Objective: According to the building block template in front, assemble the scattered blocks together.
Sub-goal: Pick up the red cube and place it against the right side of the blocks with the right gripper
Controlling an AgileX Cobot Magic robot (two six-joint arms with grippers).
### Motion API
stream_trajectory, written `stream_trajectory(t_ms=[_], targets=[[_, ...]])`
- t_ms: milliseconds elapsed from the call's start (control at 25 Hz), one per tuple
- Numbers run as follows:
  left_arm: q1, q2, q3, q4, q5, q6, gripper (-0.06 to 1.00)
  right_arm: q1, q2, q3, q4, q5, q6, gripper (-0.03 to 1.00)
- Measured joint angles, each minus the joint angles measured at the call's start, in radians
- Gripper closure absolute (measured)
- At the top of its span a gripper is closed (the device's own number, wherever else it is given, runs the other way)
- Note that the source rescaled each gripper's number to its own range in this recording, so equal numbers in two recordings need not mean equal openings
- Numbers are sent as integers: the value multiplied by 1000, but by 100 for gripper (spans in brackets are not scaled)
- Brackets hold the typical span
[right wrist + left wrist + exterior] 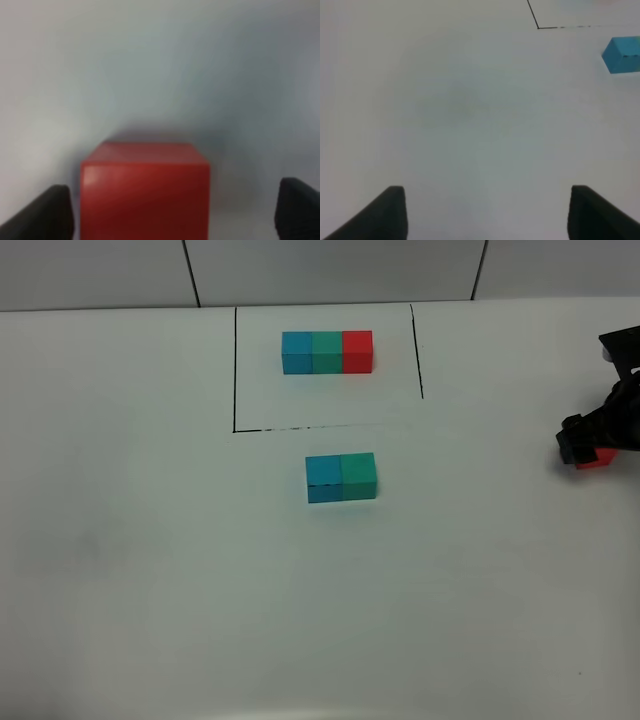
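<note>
The building block template [327, 351], a blue-green-red row, lies inside a black drawn outline [235, 370] at the back. In front of it a blue cube [323, 478] and a green cube [359, 475] sit side by side, touching. The red cube [597, 460] rests on the table at the far right. My right gripper [588, 445] is down over it. In the right wrist view the red cube [145, 192] sits between the open fingers of that gripper [172, 205], with gaps on both sides. My left gripper [487, 207] is open over bare table, with the blue cube [622, 54] far ahead.
The white table [150, 570] stretches to a grey wall at the back. A corner of the drawn outline [538, 26] shows in the left wrist view. The left arm is outside the exterior high view.
</note>
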Motion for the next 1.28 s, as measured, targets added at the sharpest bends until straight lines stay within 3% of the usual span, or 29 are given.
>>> stream_trajectory(t_ms=[80, 160, 200, 400, 640, 800, 960, 1280], targets=[[0, 0, 0, 0, 0, 0, 32, 0, 0, 0, 0, 0, 0, 51], [0, 0, 0, 0, 0, 0, 32, 0, 0, 0, 1, 3, 0, 87], [0, 0, 0, 0, 0, 0, 32, 0, 0, 0, 2, 6, 0, 96], [0, 0, 0, 0, 0, 0, 32, 56, -14, 0, -83, 26, -52, 95], [0, 0, 0, 0, 0, 0, 32, 268, -43, -13, -236, 150, -370, 95], [0, 0, 0, 0, 0, 0, 32, 404, -43, -64, -231, 236, -541, 95], [0, 0, 0, 0, 0, 0, 32, 498, -40, -163, -227, 303, -577, 95], [0, 0, 0, 0, 0, 0, 32, 531, 62, -344, -109, 446, -696, 95]])
